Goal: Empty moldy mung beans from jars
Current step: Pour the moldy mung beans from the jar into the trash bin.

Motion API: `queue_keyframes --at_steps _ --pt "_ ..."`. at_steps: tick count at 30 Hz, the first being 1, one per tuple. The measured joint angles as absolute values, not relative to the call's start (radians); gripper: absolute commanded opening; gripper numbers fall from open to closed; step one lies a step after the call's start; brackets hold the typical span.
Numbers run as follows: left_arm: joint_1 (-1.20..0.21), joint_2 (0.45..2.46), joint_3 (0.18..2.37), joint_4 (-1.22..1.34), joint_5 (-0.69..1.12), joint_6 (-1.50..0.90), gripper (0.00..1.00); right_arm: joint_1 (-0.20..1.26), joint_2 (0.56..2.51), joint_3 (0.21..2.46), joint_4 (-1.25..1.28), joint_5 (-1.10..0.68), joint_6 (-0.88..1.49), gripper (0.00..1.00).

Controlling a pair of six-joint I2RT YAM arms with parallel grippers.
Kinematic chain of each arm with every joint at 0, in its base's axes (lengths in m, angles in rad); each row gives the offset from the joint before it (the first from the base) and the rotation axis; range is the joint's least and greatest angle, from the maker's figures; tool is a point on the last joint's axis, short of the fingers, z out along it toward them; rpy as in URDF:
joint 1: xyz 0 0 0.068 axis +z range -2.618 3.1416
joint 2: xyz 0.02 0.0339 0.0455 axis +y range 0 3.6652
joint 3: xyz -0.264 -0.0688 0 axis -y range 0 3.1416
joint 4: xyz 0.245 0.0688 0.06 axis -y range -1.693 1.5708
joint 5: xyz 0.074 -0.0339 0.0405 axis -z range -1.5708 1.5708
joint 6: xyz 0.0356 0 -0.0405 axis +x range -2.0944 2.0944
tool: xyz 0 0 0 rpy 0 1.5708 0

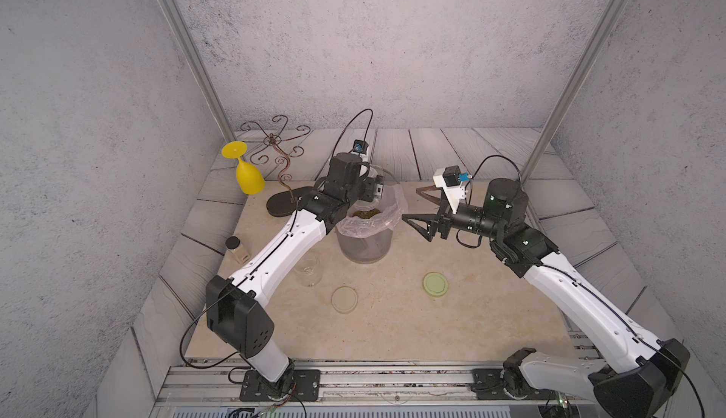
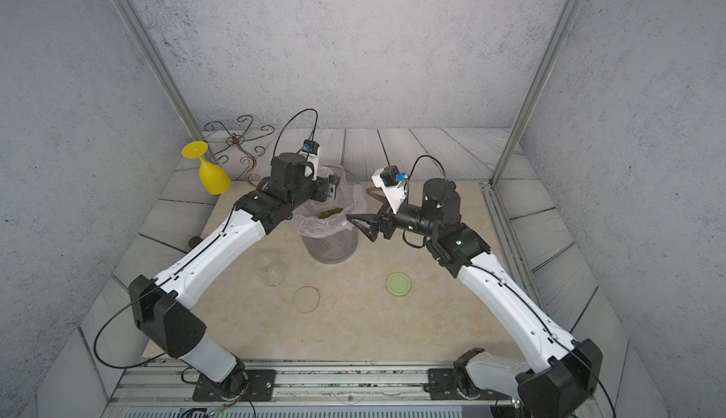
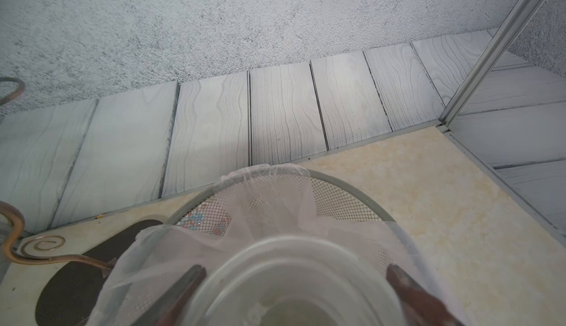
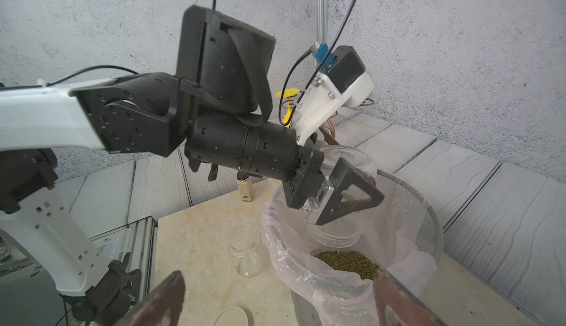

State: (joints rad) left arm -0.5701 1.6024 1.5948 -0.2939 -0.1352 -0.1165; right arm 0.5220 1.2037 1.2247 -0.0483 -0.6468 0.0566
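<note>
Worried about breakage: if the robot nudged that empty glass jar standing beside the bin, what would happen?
The empty jar looks like clear glass: probably stiff, slippery, breakable. Standing upright with nothing inside, it likely tips, then rolls on its round side.

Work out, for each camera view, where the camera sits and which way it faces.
Top views: high above the arm bases, facing down and forward over the table; left arm and right arm show.
Left wrist: on the left arm, facing over the tipped jar and bin toward the back wall; left fingertips show.
Right wrist: on the right arm, facing the left gripper, that jar and the mung beans; right fingertips show.
Shared: both wrist views show the tipped jar over the bin.
</note>
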Motion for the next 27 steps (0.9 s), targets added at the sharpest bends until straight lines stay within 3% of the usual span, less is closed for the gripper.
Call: queue_keyframes --at_steps 27 --pt "-0.645 1.518 1.446 -0.022 -0.296 0.117 0.48 0.521 1.202 1.183 -0.017 -0.622 0.056 0.95"
